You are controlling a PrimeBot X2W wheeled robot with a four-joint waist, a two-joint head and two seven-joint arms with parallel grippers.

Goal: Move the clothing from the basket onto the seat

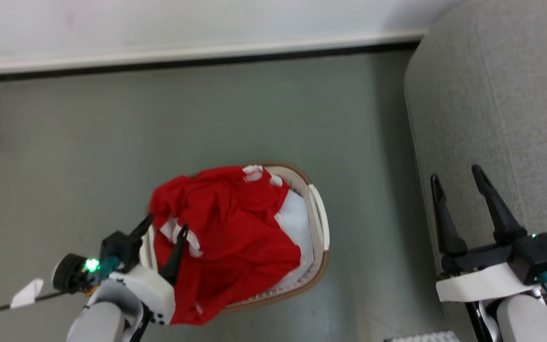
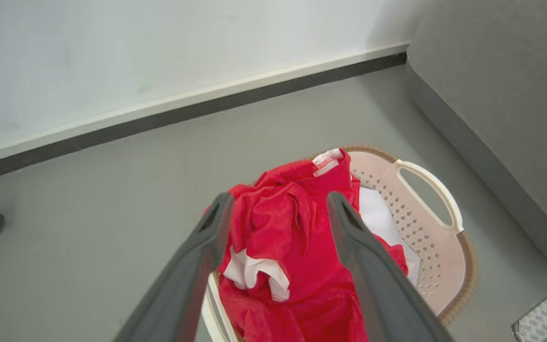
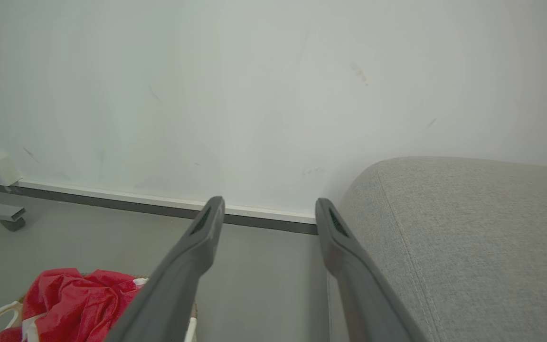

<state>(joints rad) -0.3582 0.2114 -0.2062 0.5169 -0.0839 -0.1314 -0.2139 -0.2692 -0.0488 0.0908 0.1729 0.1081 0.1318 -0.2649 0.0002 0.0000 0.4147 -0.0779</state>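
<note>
Now | left tool (image 1: 167, 222) wide, at clothing (image 1: 228, 223) in basket (image 1: 319, 213) | right tool (image 1: 456, 172) wide, empty, beside seat (image 1: 515, 95)

Crumpled bright red clothing (image 1: 226, 223) with white stripes and trim, heaped at lower centre of the head view, filling the basket (image 1: 320, 218) and hanging over its left and lower rim. Rounded white laundry basket, rows of small holes, brown rim, white loop handle on its right side, upright on the floor. Light grey upholstered seat (image 1: 501, 95) at upper right, rounded corner, seam line, near the basket but apart.
</note>
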